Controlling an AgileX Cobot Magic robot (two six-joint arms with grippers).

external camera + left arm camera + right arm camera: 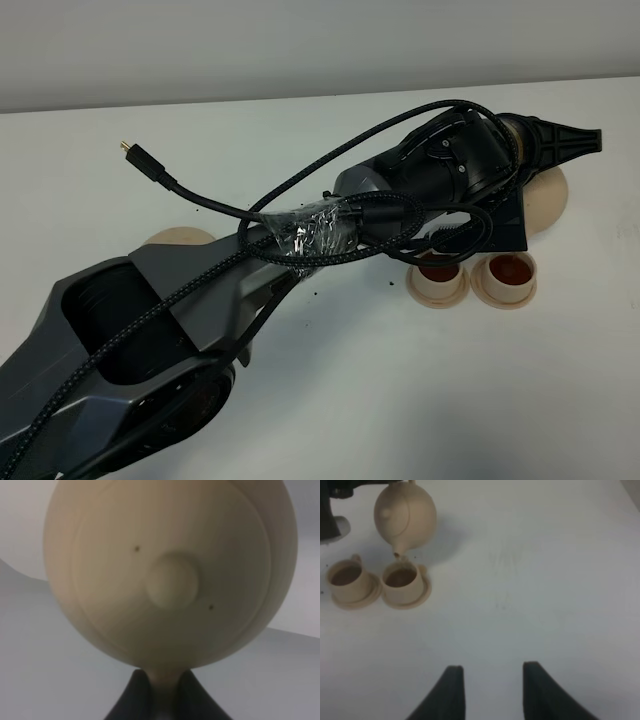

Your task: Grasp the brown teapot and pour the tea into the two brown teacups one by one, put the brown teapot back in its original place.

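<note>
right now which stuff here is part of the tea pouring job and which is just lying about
Part of the job:
- brown teapot, held by left tool
- two brown teacups on saucers
- round dish

Lying about:
- loose black cable
- idle right tool

The brown teapot point(170, 575) fills the view, lid knob facing the camera, handle pinched by the end effector point(162, 700).

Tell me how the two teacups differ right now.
The teapot's spout hangs over the teacup nearer it, while the other teacup has nothing above it. Both teacups' handles show in the right wrist view. Both are pale tan, upright on matching saucers and hold dark tea.
</note>
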